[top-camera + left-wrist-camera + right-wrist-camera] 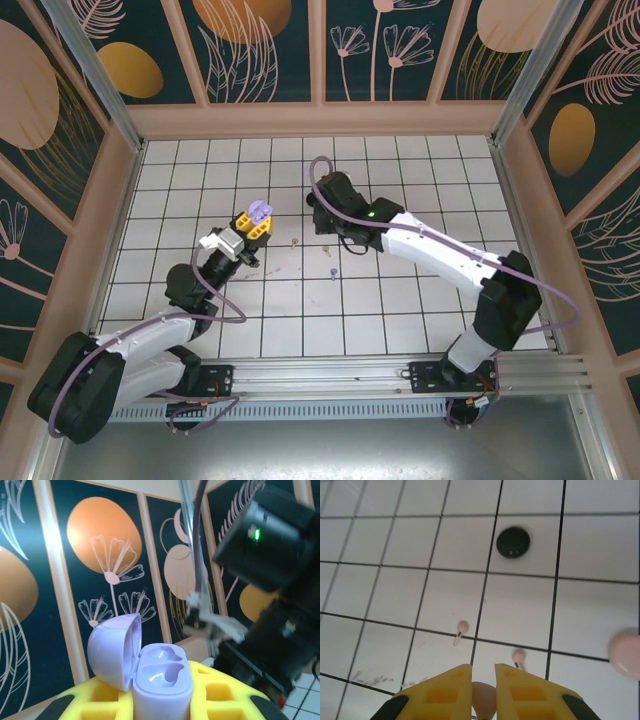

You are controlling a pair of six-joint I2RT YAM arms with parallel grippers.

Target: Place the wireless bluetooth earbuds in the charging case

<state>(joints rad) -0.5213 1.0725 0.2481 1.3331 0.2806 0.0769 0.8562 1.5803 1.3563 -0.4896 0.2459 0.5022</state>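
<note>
L end effector (pixel 160 702) holds the open case; R end effector (pixel 483 672) pinches sth pink
L end effector is closed on the purple charging case (pixel 162 677), upright, lid flipped open, both sockets empty. R end effector is nearly closed w/ a pink rounded thing (pixel 484 700) between its fingers, can't tell what. Beyond on the tabletop (pixel 380 530): two pink earbuds (pixel 461 630), apart; black disc (pixel 513 542) farther off

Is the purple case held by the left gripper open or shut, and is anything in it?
Open and empty: case lid swung back, both wells bare.
</note>
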